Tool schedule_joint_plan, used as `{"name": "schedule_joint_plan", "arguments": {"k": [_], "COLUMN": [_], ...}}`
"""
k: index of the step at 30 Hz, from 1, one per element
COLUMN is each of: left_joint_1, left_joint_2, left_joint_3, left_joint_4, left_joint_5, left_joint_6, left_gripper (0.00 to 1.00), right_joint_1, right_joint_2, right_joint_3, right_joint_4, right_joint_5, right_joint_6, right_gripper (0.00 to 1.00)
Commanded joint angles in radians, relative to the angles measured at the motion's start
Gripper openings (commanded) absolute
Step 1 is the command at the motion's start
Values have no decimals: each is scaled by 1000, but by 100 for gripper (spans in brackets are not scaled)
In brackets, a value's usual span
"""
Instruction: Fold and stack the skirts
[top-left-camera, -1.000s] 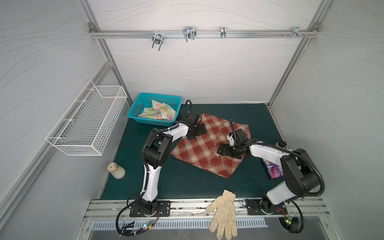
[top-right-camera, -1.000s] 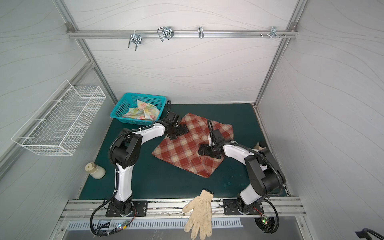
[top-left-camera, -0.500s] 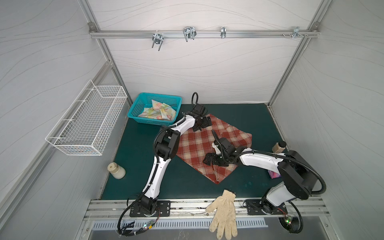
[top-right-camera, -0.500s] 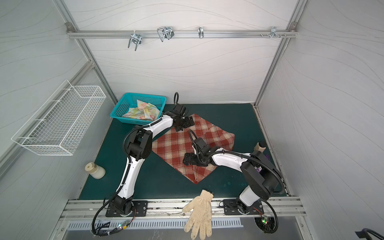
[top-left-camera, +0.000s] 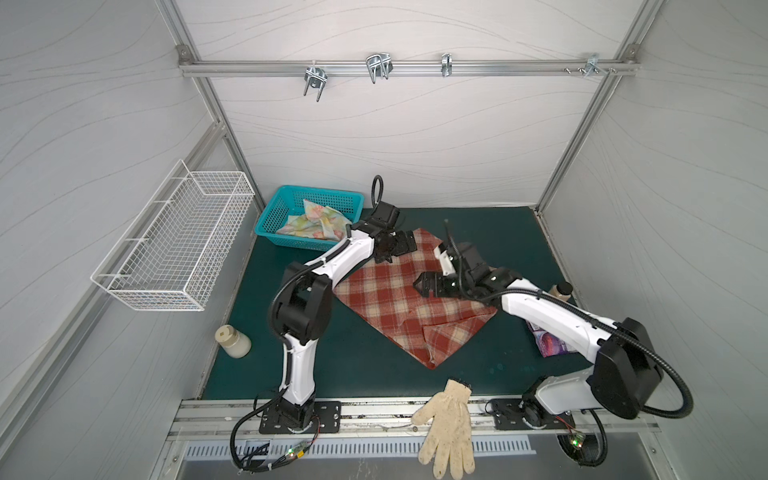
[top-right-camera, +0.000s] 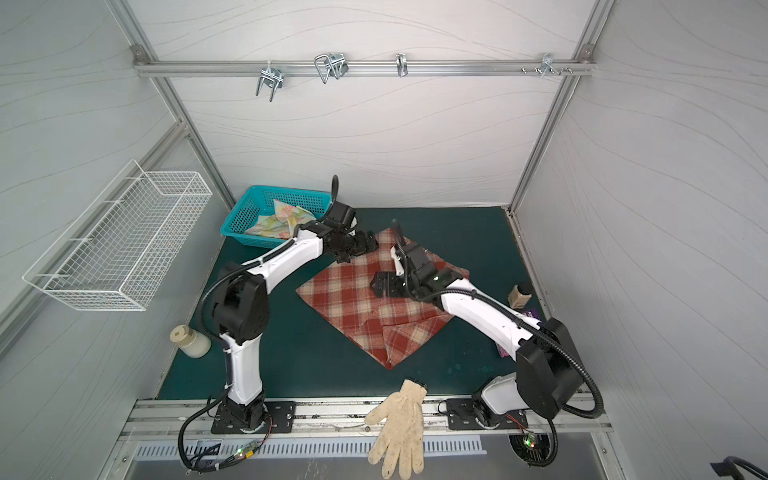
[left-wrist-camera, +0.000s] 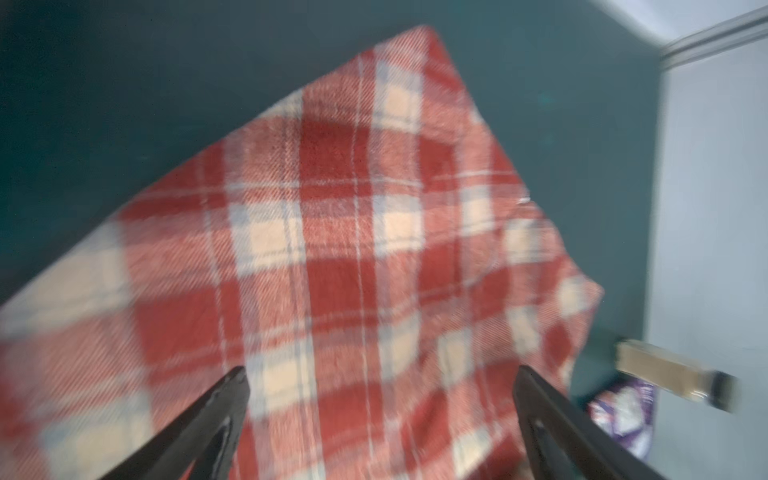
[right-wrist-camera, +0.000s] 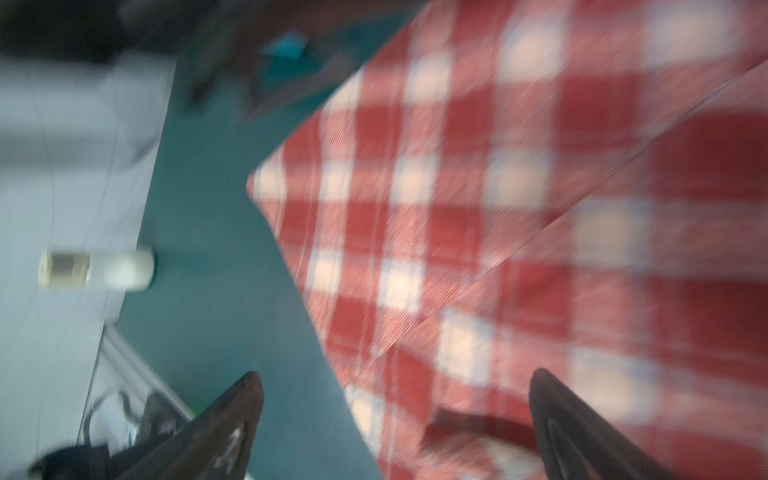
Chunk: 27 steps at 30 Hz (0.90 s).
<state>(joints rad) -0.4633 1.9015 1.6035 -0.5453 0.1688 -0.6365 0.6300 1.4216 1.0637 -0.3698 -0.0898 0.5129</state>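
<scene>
One dark green mat (top-left-camera: 365, 374) lies inside white walls (top-left-camera: 374, 145), with a metal bar (top-left-camera: 498, 65) of hooks (top-left-camera: 377, 68) up high. The plaid skirt (top-left-camera: 386, 299) lies in the middle of the mat, its front corner folded over. The flowery skirt (top-left-camera: 316, 222) sits bunched in the blue basket (top-left-camera: 270, 216) at the mat's back left corner. A wire basket (top-left-camera: 174, 249) hangs on the left wall. The left gripper (top-left-camera: 404, 244) and the right gripper (top-left-camera: 424, 286) are over the plaid skirt, both spread wide, pinching nothing.

One skirt (top-left-camera: 386, 299) is lying on the surface (top-left-camera: 365, 365), the other skirt (top-left-camera: 316, 220) in the basket (top-left-camera: 270, 216) behind-left of it, the glove (top-left-camera: 449, 424) in front.
</scene>
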Motion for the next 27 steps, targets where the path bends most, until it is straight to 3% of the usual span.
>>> {"name": "schedule_joint_plan", "arguments": {"k": [1, 7, 13, 21, 27], "left_joint_1": [13, 81, 154, 184, 186], "left_joint_2": [-162, -431, -538, -452, -334], "left_joint_3": [-170, -573, -770, -805, -771], "left_joint_4": [50, 154, 175, 219, 260], "left_joint_5": [-69, -118, -128, -139, -146], "left_joint_6": [-63, -164, -185, -156, -145], "left_gripper": [99, 99, 99, 99, 99], "right_joint_1": [-144, -379, -486, -537, -550], "right_joint_2": [60, 263, 448, 568, 557], "right_joint_3": [59, 221, 331, 356, 323], "right_joint_4": [-113, -133, -145, -123, -100], "right_joint_5": [1, -78, -120, -105, -88], "right_joint_6": [-114, -143, -139, -138, -141], "right_gripper": [99, 99, 99, 99, 99]}}
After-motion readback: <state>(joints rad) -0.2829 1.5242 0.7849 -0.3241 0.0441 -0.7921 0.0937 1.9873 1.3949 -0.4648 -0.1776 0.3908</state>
